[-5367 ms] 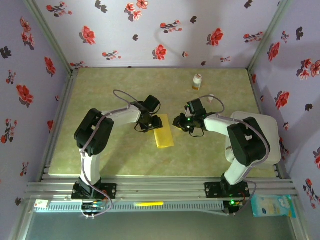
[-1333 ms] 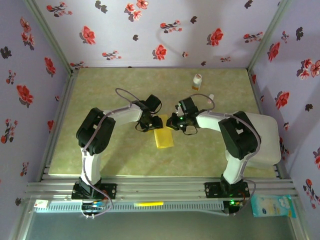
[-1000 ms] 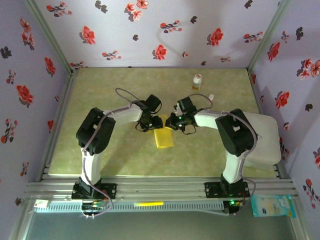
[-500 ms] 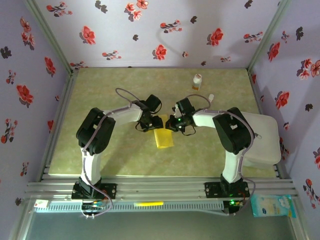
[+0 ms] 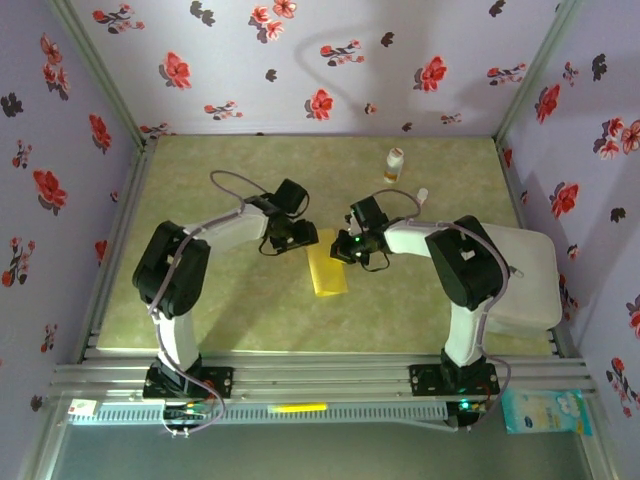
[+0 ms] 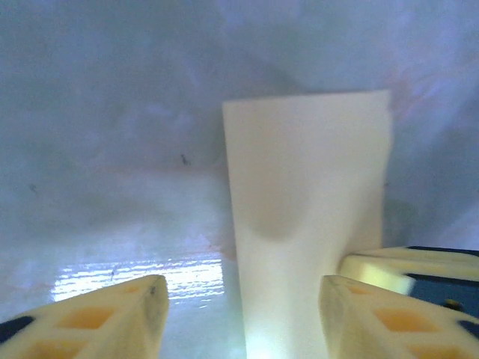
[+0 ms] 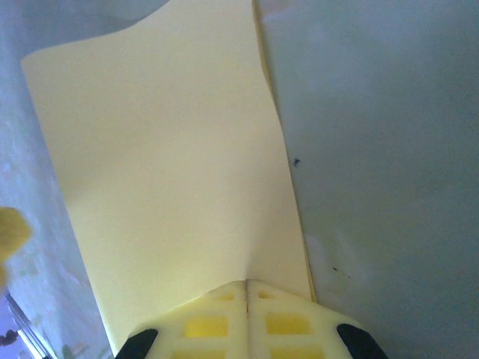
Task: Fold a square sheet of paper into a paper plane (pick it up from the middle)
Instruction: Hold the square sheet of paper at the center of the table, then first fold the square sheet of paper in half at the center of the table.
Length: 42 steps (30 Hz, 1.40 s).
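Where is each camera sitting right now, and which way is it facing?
Top external: above and behind the robot, looking down at the green table; left arm and right arm show, with left hand and right hand at the folded mustard-yellow paper sheet.
Left wrist: looks past its own open hand down at the sheet.
Right wrist: looks along its own shut hand, tips at the sheet.
Shared: all three show the sheet.

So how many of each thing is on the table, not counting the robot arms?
Folded yellow paper sheet: 1
White-and-orange bottle: 1
Small white object: 1
White board: 1
Total: 4
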Each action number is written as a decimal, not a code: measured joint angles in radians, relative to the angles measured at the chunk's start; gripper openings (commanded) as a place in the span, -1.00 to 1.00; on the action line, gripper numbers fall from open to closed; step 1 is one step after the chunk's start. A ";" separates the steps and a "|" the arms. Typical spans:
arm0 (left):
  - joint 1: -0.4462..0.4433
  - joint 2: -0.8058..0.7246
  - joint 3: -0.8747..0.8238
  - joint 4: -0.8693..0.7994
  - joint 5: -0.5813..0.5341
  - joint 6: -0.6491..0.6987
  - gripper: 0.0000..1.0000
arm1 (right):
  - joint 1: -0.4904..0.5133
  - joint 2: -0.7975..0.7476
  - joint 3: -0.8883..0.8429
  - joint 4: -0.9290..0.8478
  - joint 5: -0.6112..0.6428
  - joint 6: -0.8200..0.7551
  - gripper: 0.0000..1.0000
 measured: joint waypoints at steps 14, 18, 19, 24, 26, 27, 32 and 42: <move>0.020 -0.024 -0.129 0.269 0.302 -0.020 -0.91 | 0.008 -0.032 -0.029 0.010 0.064 0.056 -1.00; 0.020 -0.023 -0.162 0.320 0.361 -0.023 -1.00 | 0.009 -0.034 -0.030 0.010 0.071 0.056 -1.00; 0.020 -0.021 -0.164 0.328 0.377 -0.024 -1.00 | 0.010 -0.035 -0.030 0.010 0.072 0.056 -1.00; 0.020 0.010 -0.170 0.377 0.428 -0.024 -1.00 | 0.010 -0.035 -0.030 0.009 0.073 0.056 -1.00; 0.020 0.020 -0.179 0.388 0.437 -0.024 -1.00 | 0.010 -0.035 -0.030 0.009 0.073 0.056 -1.00; 0.020 0.027 -0.182 0.391 0.439 -0.024 -1.00 | 0.010 -0.035 -0.030 0.009 0.073 0.056 -1.00; 0.020 0.043 -0.198 0.400 0.446 -0.023 -1.00 | 0.010 -0.035 -0.030 0.009 0.073 0.056 -1.00; 0.024 0.072 -0.257 0.409 0.423 0.035 -1.00 | 0.011 -0.035 -0.032 0.010 0.076 0.056 -1.00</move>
